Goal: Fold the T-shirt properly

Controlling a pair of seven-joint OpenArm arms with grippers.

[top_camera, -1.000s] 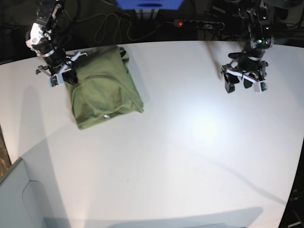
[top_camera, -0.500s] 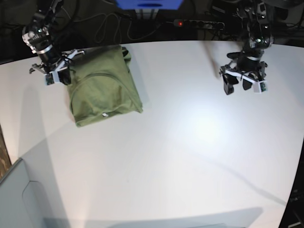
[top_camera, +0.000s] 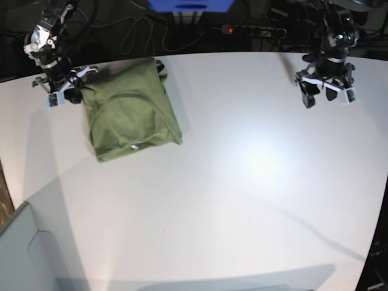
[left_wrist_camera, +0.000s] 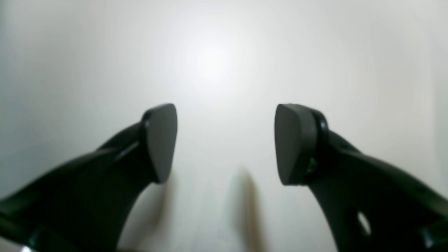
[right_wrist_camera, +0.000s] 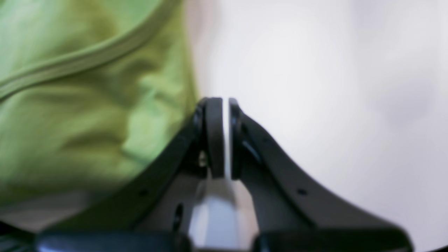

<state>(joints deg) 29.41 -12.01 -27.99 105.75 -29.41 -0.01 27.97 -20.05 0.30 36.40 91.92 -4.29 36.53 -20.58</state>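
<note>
The olive-green T-shirt (top_camera: 130, 115) lies folded into a compact rectangle at the far left of the white table (top_camera: 242, 182), with a small white tag near its front edge. My right gripper (top_camera: 62, 97) hangs just off the shirt's far-left corner. In the right wrist view it (right_wrist_camera: 225, 136) is shut on nothing over bare table, with the shirt (right_wrist_camera: 70, 105) beside it on the left. My left gripper (top_camera: 321, 97) is far from the shirt at the table's far right. In the left wrist view it (left_wrist_camera: 225, 143) is open and empty above bare table.
A black power strip (top_camera: 254, 30) and cables lie behind the table's far edge, next to a blue object (top_camera: 191, 5). A grey panel (top_camera: 24, 254) stands at the near-left corner.
My right gripper has moved off the shirt's left edge, up and to the left. My left gripper has risen toward the far right edge of the table. The shirt stays folded.
</note>
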